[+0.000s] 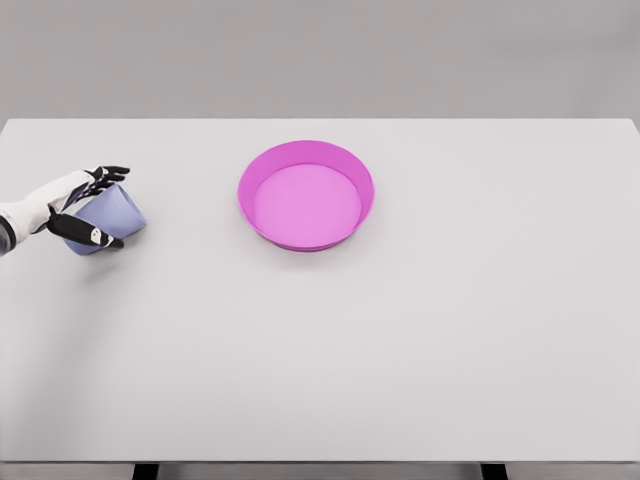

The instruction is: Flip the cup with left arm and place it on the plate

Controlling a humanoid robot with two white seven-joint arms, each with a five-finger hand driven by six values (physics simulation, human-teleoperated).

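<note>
Head view. The left hand (88,205), white at the palm with black fingers, enters from the nine o'clock edge of the frame on a white forearm and is closed around a pale lavender-blue cup (112,217): the upper fingers (108,176) lie across the top of the cup, and the thumb (88,233) wraps beneath it at the hand's six o'clock side. The cup is tilted, resting on or just above the white table (420,350); which of the two cannot be told, though a faint shadow falls just below it. Whether its mouth faces up or down cannot be told either, as the hand covers its left end. At the three o'clock side of the cup, well apart from it, a round magenta plate (306,194) with a raised rim sits flat on the table, slightly toward twelve o'clock of the table's centre. The table fills most of the view, with a grey wall (320,55) behind it at twelve o'clock.
</note>
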